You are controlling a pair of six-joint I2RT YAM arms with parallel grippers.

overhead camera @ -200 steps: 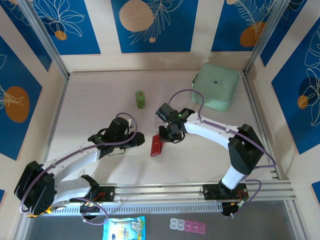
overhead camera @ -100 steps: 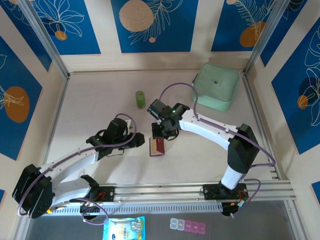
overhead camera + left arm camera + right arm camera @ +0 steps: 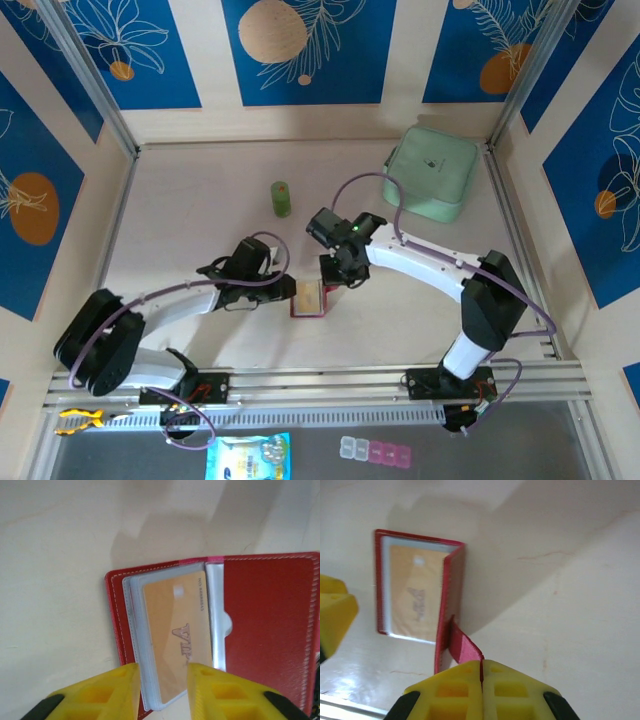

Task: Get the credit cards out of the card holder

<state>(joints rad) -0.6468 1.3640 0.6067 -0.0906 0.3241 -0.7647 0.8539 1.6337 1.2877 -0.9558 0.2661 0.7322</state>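
Note:
The red card holder (image 3: 265, 630) lies open on the table, its right cover held up by its closing tab (image 3: 465, 647). My right gripper (image 3: 481, 672) is shut on that tab, just right of the holder (image 3: 306, 314) in the top view. An orange-yellow credit card (image 3: 175, 630) shows through the top clear pocket. My left gripper (image 3: 161, 672) stands part open, with the near end of the pocket stack between its yellow fingers (image 3: 112, 690). Seen from above, it (image 3: 286, 289) sits at the holder's left edge. Any other cards are hidden under the top one.
A small green bottle (image 3: 281, 199) stands behind the arms. A mint-green pouch (image 3: 432, 172) lies in the back right corner. The metal rail (image 3: 330, 385) runs along the near edge, with a blue packet (image 3: 247, 457) and a pill box (image 3: 375, 452) in front of it.
The card holder went from folded shut to open, with the card showing. My left gripper moved right up to it and its jaws narrowed. My right gripper kept hold of the tab.

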